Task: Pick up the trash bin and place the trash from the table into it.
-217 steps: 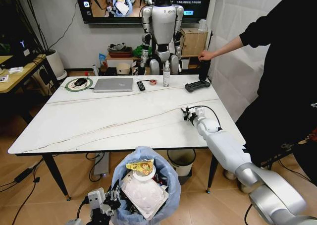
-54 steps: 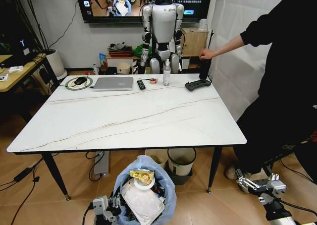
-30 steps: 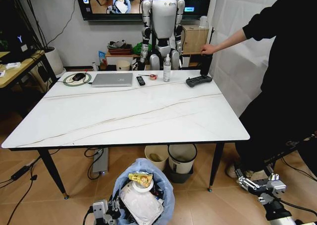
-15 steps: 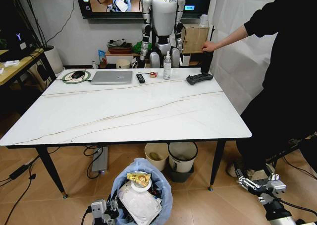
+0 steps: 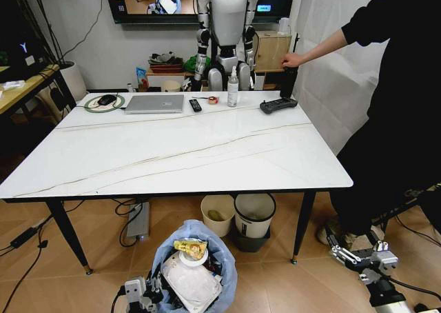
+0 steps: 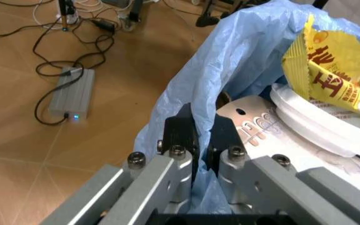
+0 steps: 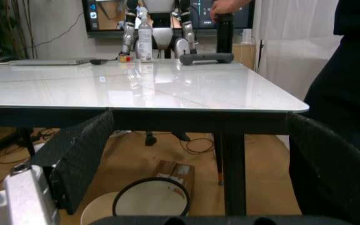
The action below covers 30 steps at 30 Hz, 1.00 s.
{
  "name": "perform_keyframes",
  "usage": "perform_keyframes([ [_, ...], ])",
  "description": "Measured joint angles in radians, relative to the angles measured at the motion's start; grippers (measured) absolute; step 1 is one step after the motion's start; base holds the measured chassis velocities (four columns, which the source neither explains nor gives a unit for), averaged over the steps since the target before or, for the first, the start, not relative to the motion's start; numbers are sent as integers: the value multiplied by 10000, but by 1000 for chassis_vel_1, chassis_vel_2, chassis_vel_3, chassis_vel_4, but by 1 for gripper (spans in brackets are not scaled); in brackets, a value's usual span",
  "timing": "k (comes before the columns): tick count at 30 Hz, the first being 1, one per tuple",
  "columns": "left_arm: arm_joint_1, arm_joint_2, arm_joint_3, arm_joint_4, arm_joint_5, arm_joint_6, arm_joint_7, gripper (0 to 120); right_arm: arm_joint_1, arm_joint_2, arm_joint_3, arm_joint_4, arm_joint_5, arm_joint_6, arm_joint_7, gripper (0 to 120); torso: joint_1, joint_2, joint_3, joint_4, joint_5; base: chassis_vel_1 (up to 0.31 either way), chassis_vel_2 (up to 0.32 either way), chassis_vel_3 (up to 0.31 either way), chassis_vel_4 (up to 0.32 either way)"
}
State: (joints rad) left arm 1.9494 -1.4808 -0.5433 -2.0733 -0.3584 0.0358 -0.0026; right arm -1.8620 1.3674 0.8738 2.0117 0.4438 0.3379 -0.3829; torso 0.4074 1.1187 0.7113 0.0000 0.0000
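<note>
The trash bin (image 5: 196, 261), lined with a light-blue bag, hangs just above the floor in front of the table (image 5: 172, 147). Trash fills it: a yellow wrapper (image 5: 191, 247), a white plate (image 5: 194, 258) and a flat white packet (image 5: 191, 285). My left gripper (image 5: 150, 289) is shut on the bin's bag-covered rim. In the left wrist view the left gripper (image 6: 200, 136) pinches the blue bag (image 6: 230, 61) beside the yellow wrapper (image 6: 330, 61). My right gripper (image 5: 355, 249) hangs open low at the right, clear of the table. The right gripper (image 7: 198, 178) faces the table (image 7: 136, 89) edge-on.
A silver laptop (image 5: 155, 103), a remote (image 5: 196, 105), a bottle (image 5: 233, 89) and a black controller (image 5: 278, 105) line the table's far edge. A cream bin (image 5: 218, 215) and a dark grey bin (image 5: 253, 220) stand under it. A person stands at the right.
My right arm left the table top and now hangs low at the right. The camera has shifted a little, so the table sits higher in the head view. The bin stays in my left gripper.
</note>
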Motion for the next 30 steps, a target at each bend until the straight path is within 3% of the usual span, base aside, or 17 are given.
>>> perform_keyframes([
  [30, -1350, -182, -1249, 1675, -427, -72, 145, 0, 0, -1, 0, 0, 0, 0, 0, 100, -664, -1521, -857, 1, -1, 0, 0, 0, 0],
])
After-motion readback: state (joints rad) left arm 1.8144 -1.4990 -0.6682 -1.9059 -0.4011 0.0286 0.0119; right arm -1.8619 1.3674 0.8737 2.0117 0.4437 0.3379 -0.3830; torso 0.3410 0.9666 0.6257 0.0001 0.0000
